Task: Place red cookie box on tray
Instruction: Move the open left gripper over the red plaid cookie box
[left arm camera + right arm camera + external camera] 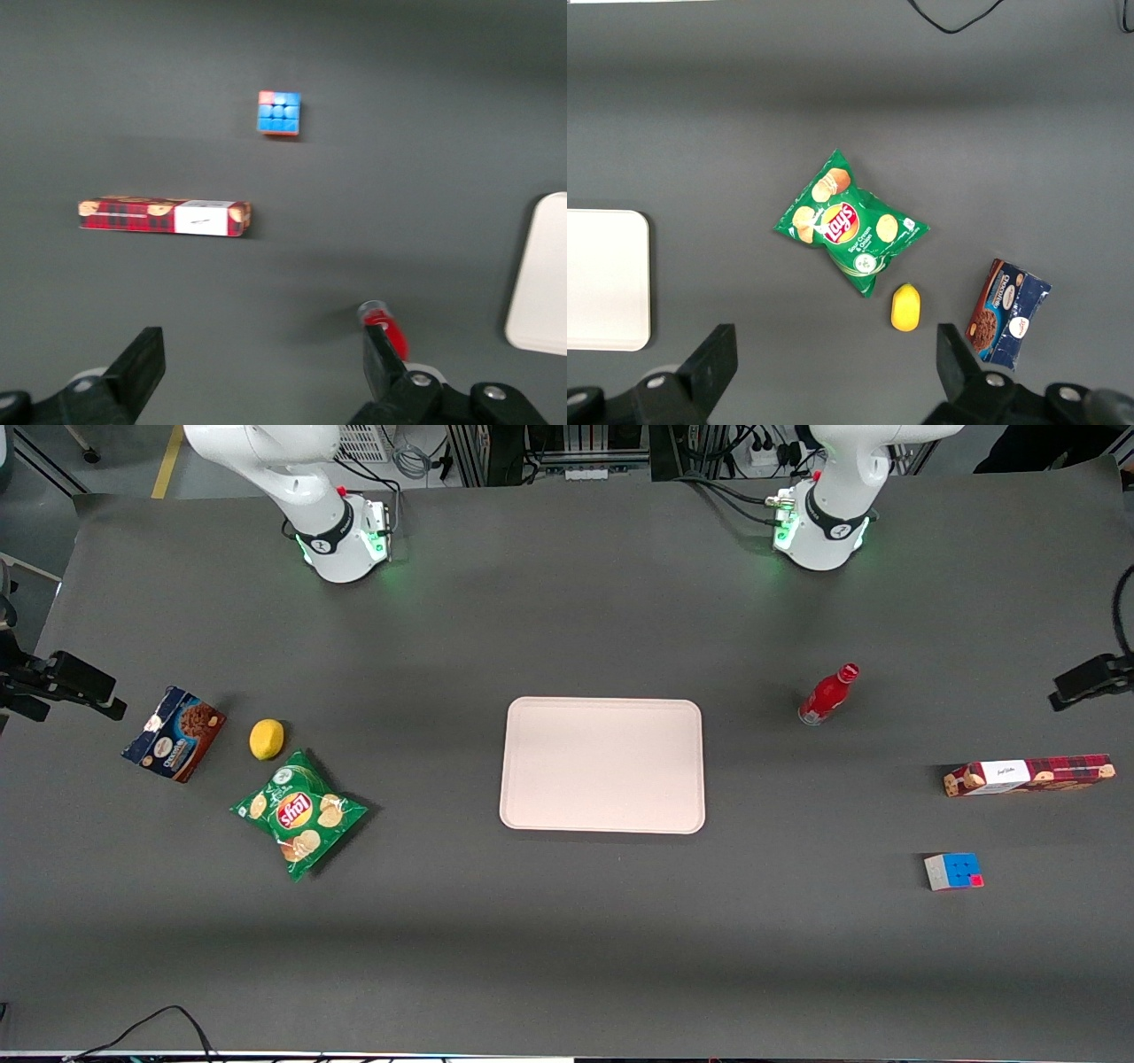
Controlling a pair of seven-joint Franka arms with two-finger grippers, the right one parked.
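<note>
The red cookie box (1028, 775) lies flat on the dark table toward the working arm's end, its long side facing the front camera. The wrist view shows the red cookie box (164, 216) well below the camera. The pale pink tray (602, 766) sits in the middle of the table with nothing on it, and an edge of the tray (540, 274) reaches into the wrist view. My left gripper (261, 372) hangs high above the table, open, with nothing between its fingers. It is at the right edge of the front view.
A red bottle (828, 693) stands between tray and cookie box, farther from the front camera. A colour cube (953, 871) lies nearer that camera than the box. A chips bag (299, 813), a lemon (267, 739) and a blue cookie box (174, 733) lie toward the parked arm's end.
</note>
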